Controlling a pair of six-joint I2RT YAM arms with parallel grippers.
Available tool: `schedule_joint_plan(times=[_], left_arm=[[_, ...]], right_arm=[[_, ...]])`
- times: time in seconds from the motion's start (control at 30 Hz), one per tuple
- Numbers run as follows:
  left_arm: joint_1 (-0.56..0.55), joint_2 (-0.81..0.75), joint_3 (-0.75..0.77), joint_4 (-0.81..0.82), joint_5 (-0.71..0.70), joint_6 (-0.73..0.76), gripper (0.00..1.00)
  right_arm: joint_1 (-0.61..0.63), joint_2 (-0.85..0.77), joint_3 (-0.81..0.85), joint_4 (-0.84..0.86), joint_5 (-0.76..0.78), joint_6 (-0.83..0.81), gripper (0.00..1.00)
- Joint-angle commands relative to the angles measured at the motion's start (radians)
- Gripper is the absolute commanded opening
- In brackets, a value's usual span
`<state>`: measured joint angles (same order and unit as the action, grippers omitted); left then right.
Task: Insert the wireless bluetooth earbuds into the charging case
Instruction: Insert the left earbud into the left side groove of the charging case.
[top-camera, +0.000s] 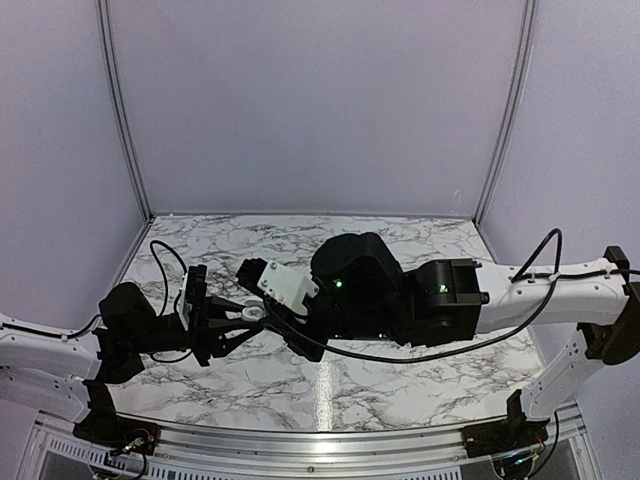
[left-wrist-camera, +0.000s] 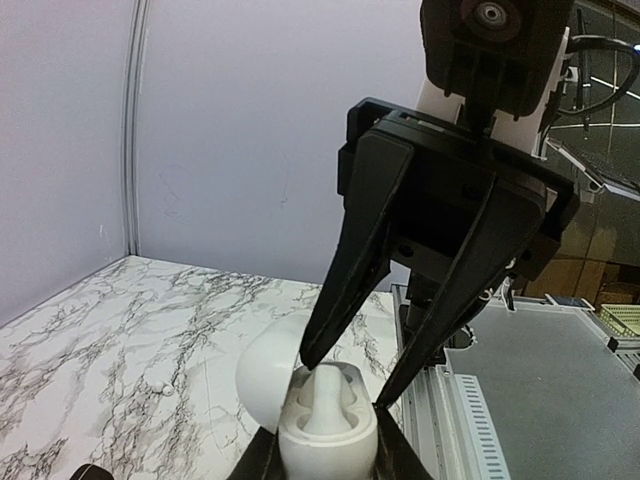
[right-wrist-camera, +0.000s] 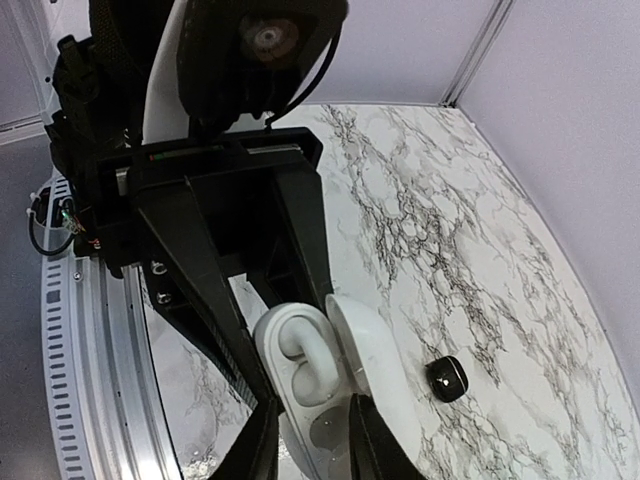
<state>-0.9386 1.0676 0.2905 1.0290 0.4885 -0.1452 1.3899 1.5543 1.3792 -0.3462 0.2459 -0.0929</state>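
The left gripper (left-wrist-camera: 328, 455) is closed on the base of the white charging case (left-wrist-camera: 325, 440), holding it upright with its lid (left-wrist-camera: 262, 385) swung open. The right gripper (left-wrist-camera: 343, 381) reaches in from above, fingers partly spread, tips at the case rim; I cannot tell whether it grips. One small black box (right-wrist-camera: 446, 378) lies on the marble table (right-wrist-camera: 450, 230), apart from the case, right of the right gripper's fingers.

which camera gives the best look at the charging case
The right wrist view: it looks down into the open white case, lid swung aside, its inside in plain sight. The left wrist view catches the case low, cut by the bottom edge. The top view shows only a small pale spot.
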Motion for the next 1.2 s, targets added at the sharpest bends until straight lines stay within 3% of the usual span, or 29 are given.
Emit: schedule_joint_plan(times=[0.0, 0.73, 1.03, 1.17], left_arm=[[-0.012, -0.006, 0.028, -0.005, 0.004, 0.034, 0.0], [-0.017, -0.031, 0.033, -0.02, -0.046, 0.035, 0.0], [-0.013, -0.062, 0.009, -0.032, -0.085, 0.023, 0.0], [-0.012, -0.063, 0.012, -0.046, -0.087, 0.025, 0.0]], right_arm=[[-0.008, 0.009, 0.026, 0.033, -0.027, 0.005, 0.28], [-0.009, 0.059, 0.03, -0.003, -0.127, -0.015, 0.14], [-0.009, 0.049, 0.038, -0.023, -0.132, 0.0, 0.14], [-0.011, 0.043, 0.04, -0.027, -0.127, 0.005, 0.23]])
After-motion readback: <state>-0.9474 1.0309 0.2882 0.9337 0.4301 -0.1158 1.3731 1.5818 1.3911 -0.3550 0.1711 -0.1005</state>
